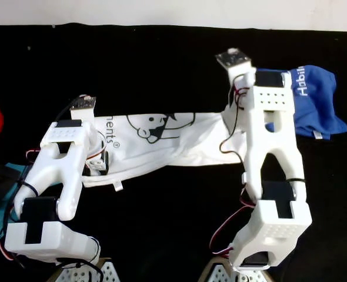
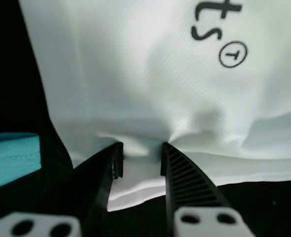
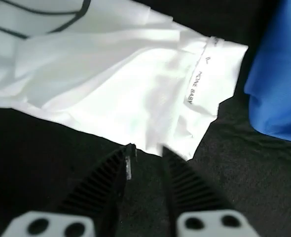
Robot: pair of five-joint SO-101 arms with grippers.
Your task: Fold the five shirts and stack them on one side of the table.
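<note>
— White shirt (image 1: 167,141) lies stretched across the middle of the black tabletop (image 1: 162,59); the left pincer (image 2: 141,159) is closed on its hem.
— And the right pincer (image 3: 147,154)?
— Narrow, empty, just beside the other edge. It may close past the thin hem; then one-sided pulling would, I think, bunch the cloth.

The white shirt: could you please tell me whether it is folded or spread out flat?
Partly folded: the white shirt lies as a narrow doubled band across the black table, with overlapping layers at its labelled end.
</note>
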